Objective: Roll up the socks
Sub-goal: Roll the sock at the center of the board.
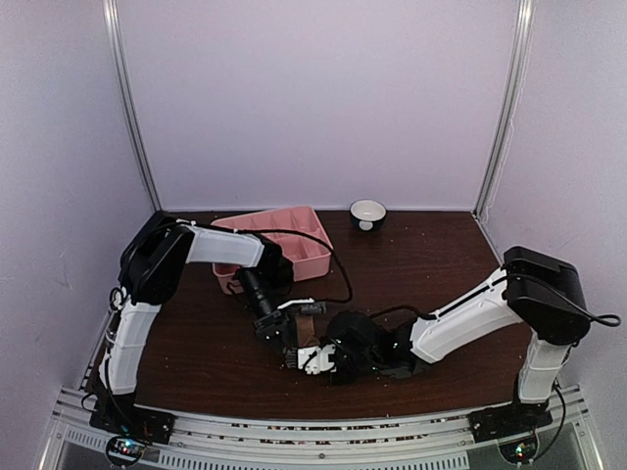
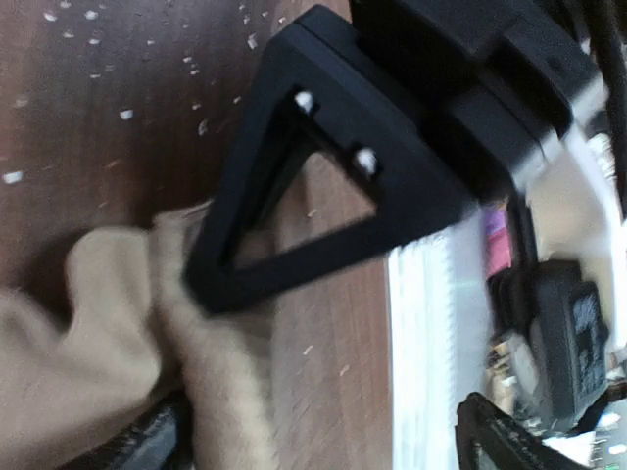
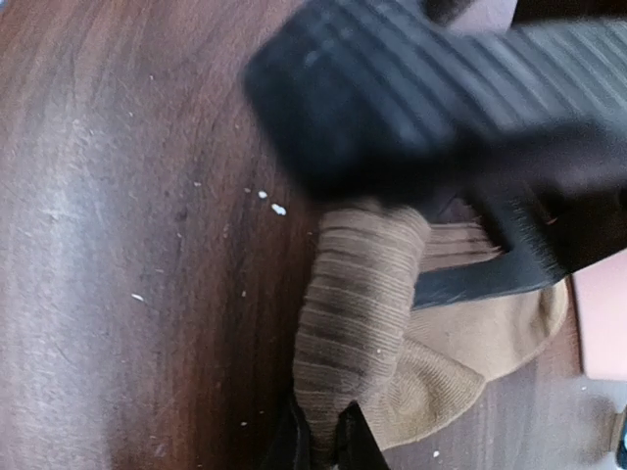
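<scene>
two arms meet low over the near middle of the dark table [image 1: 441, 264]. the left arm rises from its base to a raised elbow at the back left, then slopes down and forward, so the left gripper [image 2: 186, 362] points down at the tan sock [image 3: 362, 313]. its jaws stand wide apart, one black finger by the sock and the other off to the side, with bunched cloth between them that is not squeezed. the right arm bends at a high elbow on the right and stretches leftward, close to the table. the right gripper [image 3: 318, 446] is closed tight, pinching the ribbed cuff end of the sock, which is folded over the flatter foot part lying on the wood. a pink tray [image 1: 294, 235] and a small bowl [image 1: 367, 212] sit behind.
</scene>
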Motion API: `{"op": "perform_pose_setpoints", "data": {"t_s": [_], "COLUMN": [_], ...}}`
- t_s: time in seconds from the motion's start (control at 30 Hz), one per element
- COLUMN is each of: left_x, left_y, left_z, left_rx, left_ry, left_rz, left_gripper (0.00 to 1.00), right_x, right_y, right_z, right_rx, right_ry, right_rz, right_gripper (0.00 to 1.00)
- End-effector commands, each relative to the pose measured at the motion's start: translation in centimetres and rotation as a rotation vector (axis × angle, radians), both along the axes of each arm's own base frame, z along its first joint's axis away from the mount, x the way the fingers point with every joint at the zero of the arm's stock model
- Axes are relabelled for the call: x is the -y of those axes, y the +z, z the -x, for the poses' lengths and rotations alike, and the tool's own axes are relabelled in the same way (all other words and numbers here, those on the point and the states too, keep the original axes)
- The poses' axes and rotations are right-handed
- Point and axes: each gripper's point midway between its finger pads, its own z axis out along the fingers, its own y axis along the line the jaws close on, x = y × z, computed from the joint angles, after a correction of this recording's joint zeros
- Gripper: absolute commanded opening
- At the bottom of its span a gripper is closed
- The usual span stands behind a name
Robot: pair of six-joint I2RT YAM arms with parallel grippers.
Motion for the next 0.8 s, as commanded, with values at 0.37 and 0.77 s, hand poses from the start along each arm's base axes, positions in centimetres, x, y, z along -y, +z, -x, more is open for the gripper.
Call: {"op": "perform_pose_setpoints", "data": {"t_s": [0.37,0.77], "left_x": [-1.9,-1.5], "left_y": [-3.1,-7.8], "left_z": [-6.9,-9.4], "left_rx": [0.344,0.578], "left_ry": [0.08,0.024], "left_rz": [-0.124,-0.301], "left_gripper": [0.98,0.98], "right_x": [2.5,2.6], "right_y": [-4.3,-4.4], "right_z": [5.4,7.0], "right_rx": [-0.343,-0.47], "right_ry": [-0.042,-0.069], "right_rz": [0.159,0.165], "right_gripper": [0.0,0.0]}}
